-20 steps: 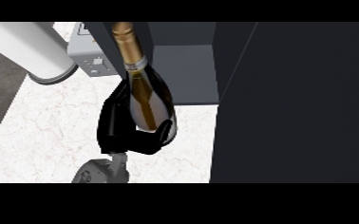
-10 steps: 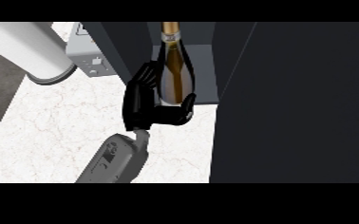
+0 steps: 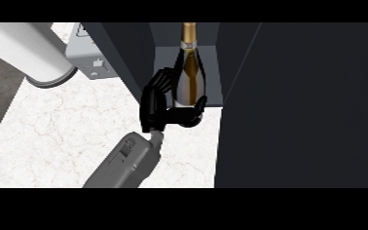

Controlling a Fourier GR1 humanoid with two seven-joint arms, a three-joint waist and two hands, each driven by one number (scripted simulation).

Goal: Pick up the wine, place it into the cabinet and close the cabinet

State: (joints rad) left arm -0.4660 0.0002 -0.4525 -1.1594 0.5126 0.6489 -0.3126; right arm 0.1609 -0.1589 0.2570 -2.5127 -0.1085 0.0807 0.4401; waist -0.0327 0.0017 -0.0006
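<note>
Nearest, 1 grey forearm (image 3: 122,163) rises over the marbled table (image 3: 57,126). Which arm it is I cannot tell; its black hand (image 3: 161,109) is curled round the base of the wine (image 3: 188,75), which is held upright at the mouth of the open cabinet (image 3: 137,58). The risk is in letting go: withdrawing fingers could tip the tall bottle. The dark door (image 3: 295,107) at right could then strike it.
</note>
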